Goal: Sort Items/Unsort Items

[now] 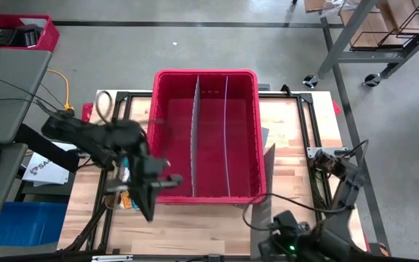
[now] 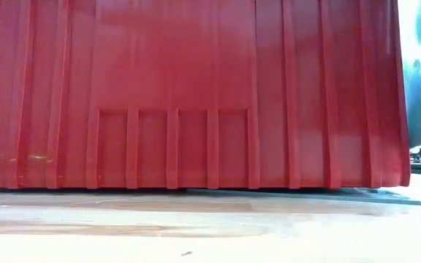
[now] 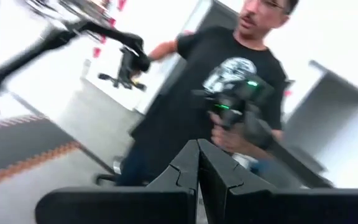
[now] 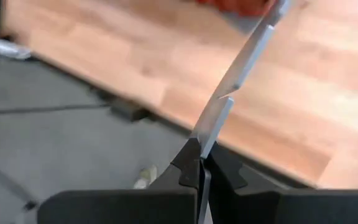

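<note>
High view: left hand [image 1: 153, 195] hangs closed and empty off the red bin's [image 1: 206, 76] near-left corner, above the items [image 1: 126, 196] it half hides; a swing could clip that wall. Low view: only bin. Wrist views: right hand [image 4: 201, 167] pinches a grey divider sheet [image 4: 241, 65] beside the bin.

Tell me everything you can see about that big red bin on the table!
The red bin is a large ribbed plastic tub sitting upright on the wooden table. Two thin grey dividers run along it, making three long compartments, all looking empty. From the low view its ribbed wall fills the picture. The left gripper, shut, hovers near the corner closest to the left arm; contact is unclear.
</note>
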{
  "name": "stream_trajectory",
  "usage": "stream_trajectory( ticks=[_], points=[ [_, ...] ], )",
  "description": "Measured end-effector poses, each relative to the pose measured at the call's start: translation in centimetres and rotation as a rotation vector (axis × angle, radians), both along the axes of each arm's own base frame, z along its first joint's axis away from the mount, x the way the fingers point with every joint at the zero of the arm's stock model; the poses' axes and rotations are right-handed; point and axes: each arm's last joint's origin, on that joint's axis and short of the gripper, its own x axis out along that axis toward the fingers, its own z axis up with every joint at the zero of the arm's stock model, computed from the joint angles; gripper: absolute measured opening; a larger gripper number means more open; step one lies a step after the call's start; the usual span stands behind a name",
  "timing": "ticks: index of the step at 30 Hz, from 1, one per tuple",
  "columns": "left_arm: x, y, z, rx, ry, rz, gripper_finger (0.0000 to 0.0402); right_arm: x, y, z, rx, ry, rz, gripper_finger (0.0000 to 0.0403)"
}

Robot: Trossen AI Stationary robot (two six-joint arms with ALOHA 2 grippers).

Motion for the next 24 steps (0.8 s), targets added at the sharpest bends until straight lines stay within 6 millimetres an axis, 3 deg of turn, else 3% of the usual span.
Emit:
stream_trajectory(
  ticks=[4,12,17,24],
  points=[
    [-2.3,2.1,1.2,0.029,-0.044,0.095,0.0,-0.5,-2.1,-1.2,-0.033,0.091,-0.023,0.0],
    [-5.1,4.4,1.8,0.109,-0.089,0.25,0.0,-4.5,-10.6,0.0,-0.026,0.131,-0.098,0.0],
    [-4.6,5.4,0.8,0.241,-0.09,0.488,0.0,-6.5,-15.3,0.4,-0.075,0.042,-0.156,0.0],
    [-1.5,7.5,-1.2,0.459,-0.029,0.928,0.0002,-8.3,-20.1,1.5,-0.136,-0.038,-0.106,0.0]
  ],
)
